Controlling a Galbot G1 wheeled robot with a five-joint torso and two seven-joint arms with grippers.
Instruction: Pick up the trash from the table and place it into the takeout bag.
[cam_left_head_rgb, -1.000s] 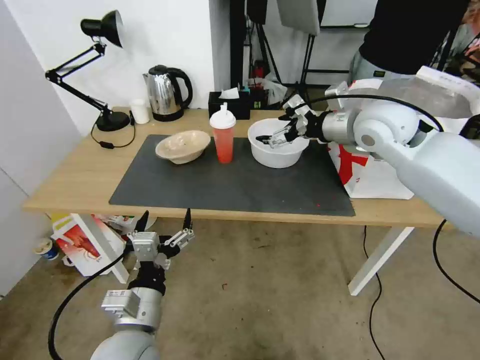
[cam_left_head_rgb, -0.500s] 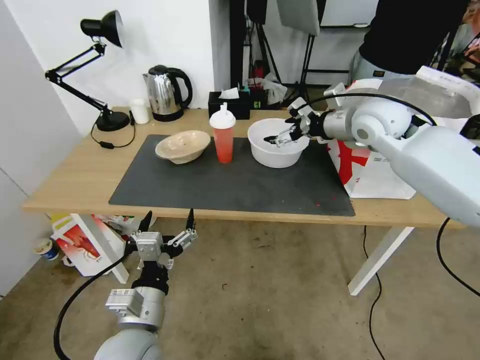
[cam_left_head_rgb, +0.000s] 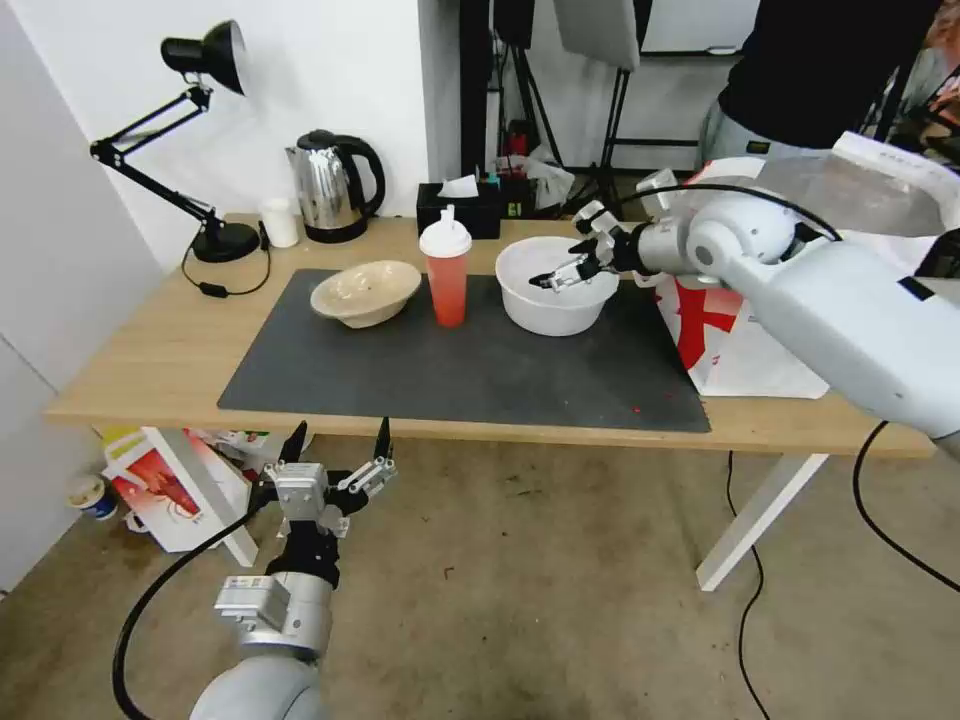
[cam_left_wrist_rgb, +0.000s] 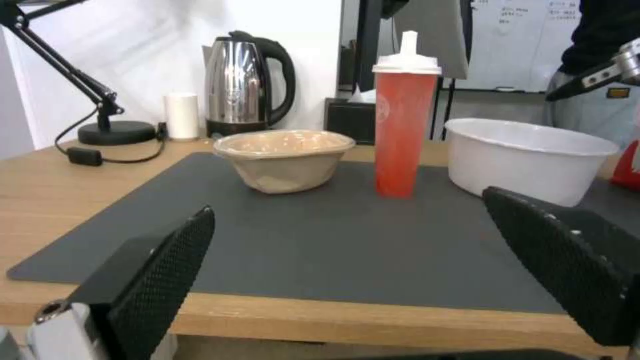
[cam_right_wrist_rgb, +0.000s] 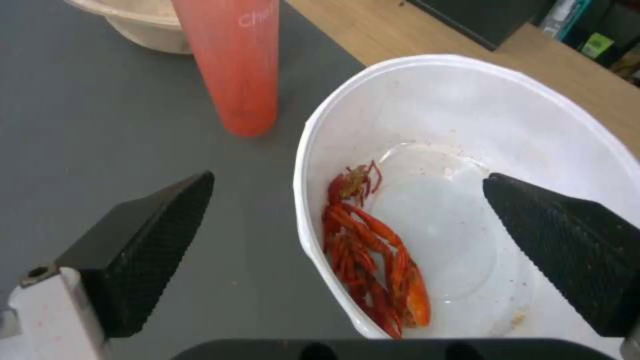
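Arm outstretched: my right gripper (cam_left_head_rgb: 556, 278) hangs spread wide, holding nothing, over the white bowl's (cam_left_head_rgb: 553, 303) rim. Beside that bowl: one red cup (cam_left_head_rgb: 446, 274), one beige bowl (cam_left_head_rgb: 365, 291).

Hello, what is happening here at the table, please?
The right gripper is open above the white bowl, its fingers straddling the rim, not gripping it. The bowl holds red shells. The red cup and beige bowl stand on the mat. The takeout bag waits beside it. The left gripper hangs open in front of the table edge.
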